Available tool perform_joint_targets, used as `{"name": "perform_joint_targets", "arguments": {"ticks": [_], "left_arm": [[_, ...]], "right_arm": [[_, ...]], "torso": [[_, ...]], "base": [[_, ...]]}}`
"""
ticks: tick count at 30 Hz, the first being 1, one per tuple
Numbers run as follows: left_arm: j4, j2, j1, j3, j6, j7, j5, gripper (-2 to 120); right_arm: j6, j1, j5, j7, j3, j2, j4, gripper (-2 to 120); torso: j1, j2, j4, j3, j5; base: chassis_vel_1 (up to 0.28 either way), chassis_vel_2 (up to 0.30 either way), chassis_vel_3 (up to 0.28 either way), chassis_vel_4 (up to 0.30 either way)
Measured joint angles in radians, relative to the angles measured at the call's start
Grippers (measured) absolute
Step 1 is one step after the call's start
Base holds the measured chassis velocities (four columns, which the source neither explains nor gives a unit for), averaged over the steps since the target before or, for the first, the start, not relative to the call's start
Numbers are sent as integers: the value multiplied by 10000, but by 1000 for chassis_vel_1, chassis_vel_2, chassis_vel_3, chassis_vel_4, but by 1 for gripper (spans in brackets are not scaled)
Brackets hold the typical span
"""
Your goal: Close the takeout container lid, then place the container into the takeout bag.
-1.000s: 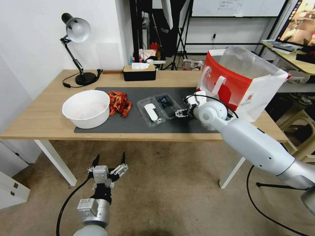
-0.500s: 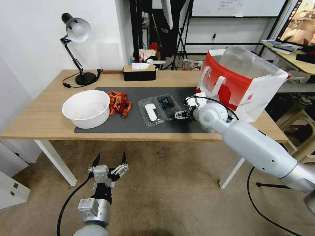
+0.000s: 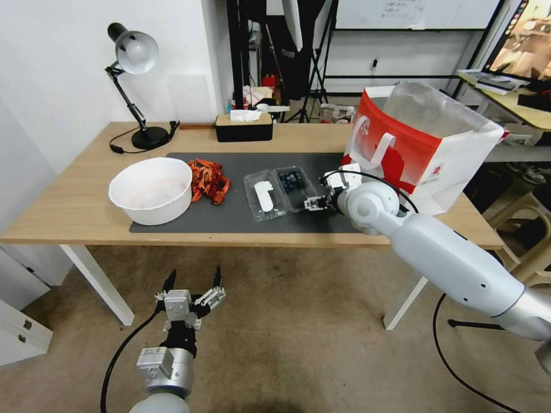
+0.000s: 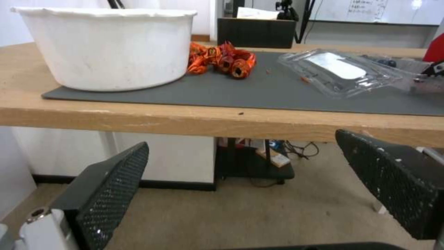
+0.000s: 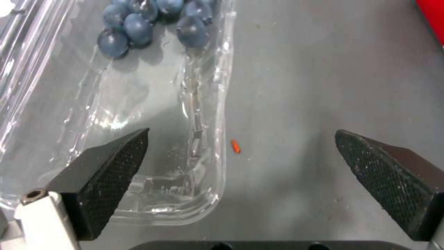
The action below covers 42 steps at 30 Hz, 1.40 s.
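Observation:
The takeout container (image 3: 294, 182) lies open and flat on the dark mat, blueberries (image 5: 152, 21) in its tray. Its lid (image 3: 264, 196), a clear half with a white oblong sticker, rests beside the tray on the bowl side; in the left wrist view the lid (image 4: 342, 69) shows past the table edge. My right gripper (image 3: 314, 203) is open at the tray's near right corner. In the right wrist view that gripper (image 5: 245, 173) straddles the tray's rim, one finger (image 5: 106, 180) over the clear plastic, the other over bare mat. The takeout bag (image 3: 413, 143) stands open at the table's right. My left gripper (image 3: 192, 288) hangs open below the table front.
A white bowl (image 3: 152, 189) and a heap of orange-red wrappers (image 3: 209, 179) sit left of the container on the mat (image 3: 229, 221). A desk lamp (image 3: 135, 86) and a black tissue box (image 3: 244, 127) stand at the back. A small orange crumb (image 5: 235, 146) lies by the tray.
My right gripper has edged slightly toward the table's near side beside the tray corner. The container has turned and shifted slightly to the right; the bag and the left arm stay where they were.

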Motion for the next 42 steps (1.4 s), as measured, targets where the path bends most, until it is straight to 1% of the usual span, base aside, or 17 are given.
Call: {"name": "perform_joint_targets", "arguments": {"ticks": [12,26,28,31,32,35,36,37,38,39,40,41,42], "left_arm": [[18,2,-7,36,-3,7,0,100],[29,9,-19,63,-19,25,11,100],[29,13,-20,62,-19,26,12,100],[14,16,-14,41,-20,27,9,100],[14,16,-14,41,-20,27,9,100],[-23,13,-9,30,-43,33,1,100],[-36,10,-13,29,-45,35,-5,100],[-36,10,-13,29,-45,35,-5,100],[-54,4,-18,28,-45,36,-10,100],[-73,-1,-30,28,-45,37,-22,100],[-95,-5,-40,29,-42,38,-31,100],[-95,-5,-40,29,-42,38,-31,100],[-122,-5,-49,31,-34,42,-41,100]], "right_arm": [[0,-181,157,184,-23,-83,365,100],[1,-350,324,429,111,34,511,100],[1,-434,287,421,243,24,578,100],[4,-772,-136,367,808,7,947,100],[4,-772,-136,367,808,7,947,100],[77,-1526,-1562,-109,1705,-137,1730,100],[303,-1871,-1961,-335,2039,-199,2084,100],[303,-1871,-1961,-335,2039,-199,2084,100],[804,-2282,-2384,-593,2371,-316,2521,100],[1397,-2727,-2890,-889,2734,-462,2916,100],[2136,-3247,-3553,-1174,3081,-607,3258,100],[2136,-3247,-3553,-1174,3081,-607,3258,100],[3043,-3922,-4372,-1431,3384,-752,3613,100]], "torso": [[1,0,0,0,0],[0,0,1,0,0],[0,0,0,0,-1],[1,0,1,0,0],[1,0,1,0,0],[0,0,1,0,-3],[0,0,-2,0,1],[0,0,-2,0,1],[1,-1,0,0,4],[0,0,4,-1,-3],[0,0,1,-1,-5],[0,0,1,-1,-5],[0,0,-2,-1,1]], "base": [[0,0,0,0],[0,0,0,0],[0,0,0,0],[0,0,0,0],[0,0,0,0],[0,0,0,0],[0,0,0,0],[0,0,0,0],[0,0,0,0],[0,0,0,0],[0,0,0,0],[0,0,0,0],[0,0,0,0]]}}
